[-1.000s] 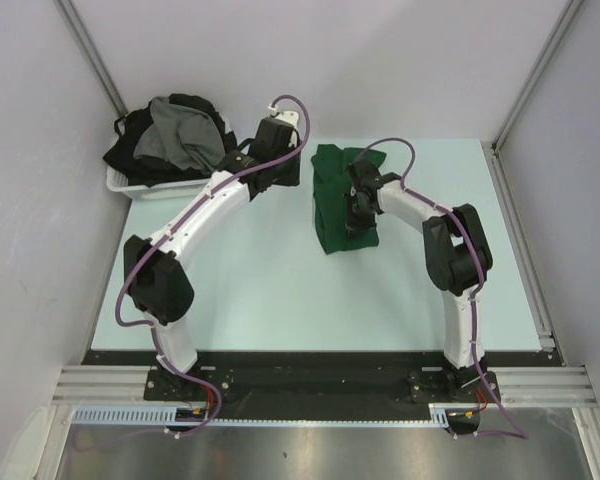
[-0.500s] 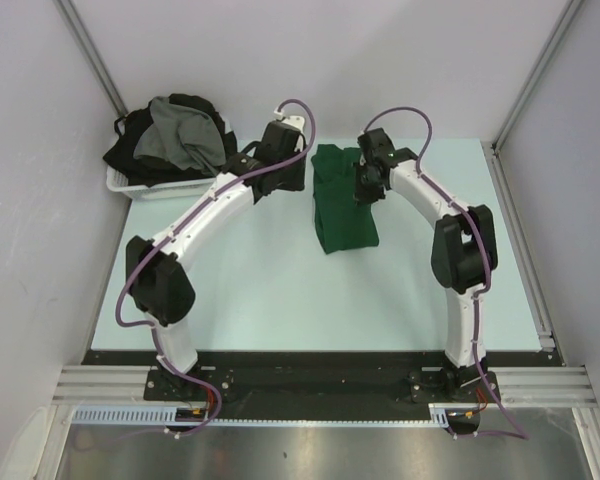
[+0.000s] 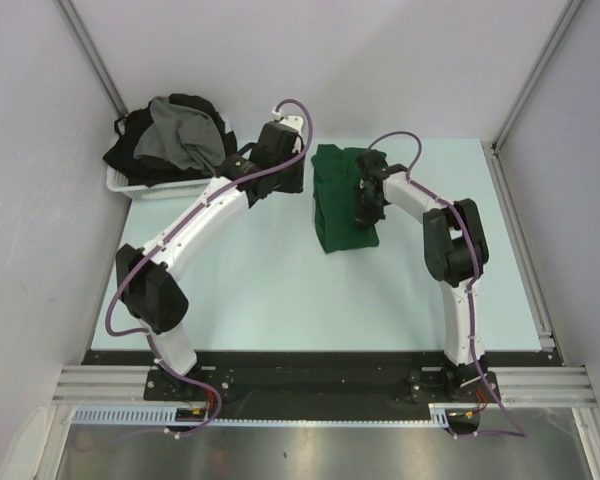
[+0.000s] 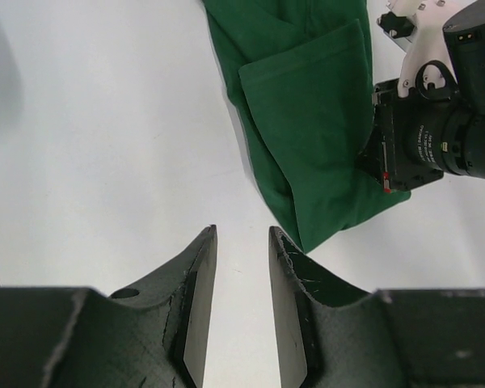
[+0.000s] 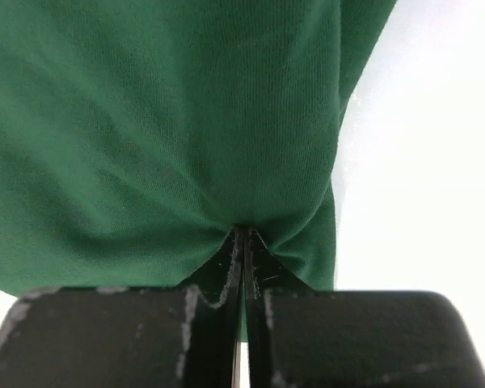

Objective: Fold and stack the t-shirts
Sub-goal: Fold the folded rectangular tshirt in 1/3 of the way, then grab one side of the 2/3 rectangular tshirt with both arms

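A dark green t-shirt (image 3: 335, 205) lies folded into a narrow upright rectangle at the back middle of the table. My right gripper (image 3: 365, 210) sits at its right edge, shut, with a pucker of the green cloth (image 5: 162, 121) pinched at its tips (image 5: 242, 233). My left gripper (image 3: 288, 176) hovers just left of the shirt, open with only bare table between its fingers (image 4: 242, 236). The green t-shirt (image 4: 307, 121) fills the upper right of the left wrist view. A grey t-shirt (image 3: 180, 135) and black t-shirts (image 3: 130, 152) are heaped at the back left.
The heap rests in a white plastic basket (image 3: 130, 186) in the back left corner. Grey walls close in the left, back and right sides. A metal rail (image 3: 520, 240) runs along the table's right edge.
The right gripper swung toward the shirt's far end, then came back nearer along its right edge. The left arm edged slightly toward the shirt.
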`<state>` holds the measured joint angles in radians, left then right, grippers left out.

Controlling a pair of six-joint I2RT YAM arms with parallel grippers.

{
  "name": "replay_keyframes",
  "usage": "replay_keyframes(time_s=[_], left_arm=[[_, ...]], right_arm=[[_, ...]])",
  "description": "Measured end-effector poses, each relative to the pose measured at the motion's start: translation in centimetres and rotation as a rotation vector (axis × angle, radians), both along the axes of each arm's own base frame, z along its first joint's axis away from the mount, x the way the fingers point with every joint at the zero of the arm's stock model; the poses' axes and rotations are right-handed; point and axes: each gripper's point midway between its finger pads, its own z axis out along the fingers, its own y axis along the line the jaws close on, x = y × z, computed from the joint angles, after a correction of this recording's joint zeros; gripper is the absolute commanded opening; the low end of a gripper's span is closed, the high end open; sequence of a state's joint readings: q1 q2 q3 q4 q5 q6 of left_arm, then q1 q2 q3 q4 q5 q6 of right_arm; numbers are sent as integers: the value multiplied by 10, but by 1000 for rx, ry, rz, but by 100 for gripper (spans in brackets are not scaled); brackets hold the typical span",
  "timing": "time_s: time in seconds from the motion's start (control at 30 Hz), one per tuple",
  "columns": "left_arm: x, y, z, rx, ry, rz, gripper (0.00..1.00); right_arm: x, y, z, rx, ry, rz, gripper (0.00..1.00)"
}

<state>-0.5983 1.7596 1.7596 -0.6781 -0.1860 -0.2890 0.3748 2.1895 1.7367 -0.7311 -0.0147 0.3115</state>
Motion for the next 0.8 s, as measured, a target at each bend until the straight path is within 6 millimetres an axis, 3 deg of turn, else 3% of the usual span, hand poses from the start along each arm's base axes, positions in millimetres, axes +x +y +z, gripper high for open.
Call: replay_keyframes(time_s=[0.03, 0.07, 0.2, 0.33, 0.43, 0.53, 0.63, 0.8], left_arm=[[-1, -1, 0, -1, 1, -2, 36], [-2, -2, 0, -1, 2, -5, 36], [-13, -11, -16, -7, 41, -13, 37], [-27, -11, -44, 9, 106, -5, 38], [-37, -6, -64, 26, 151, 7, 38], [-44, -1, -72, 32, 172, 18, 38], [-49, 2, -71, 27, 172, 22, 38], [-57, 7, -65, -3, 161, 33, 38]], right_arm=[[0, 0, 1, 1, -2, 0, 3], [0, 0, 1, 1, -4, 0, 22], [-1, -3, 11, -3, -25, 1, 35], [-1, -5, 43, 11, -86, 0, 36], [-2, -8, 78, 40, -153, -11, 36], [-13, -11, 101, 68, -191, -26, 35], [-31, -16, 101, 78, -170, -38, 35], [-66, -27, 75, 60, -73, -61, 37]])
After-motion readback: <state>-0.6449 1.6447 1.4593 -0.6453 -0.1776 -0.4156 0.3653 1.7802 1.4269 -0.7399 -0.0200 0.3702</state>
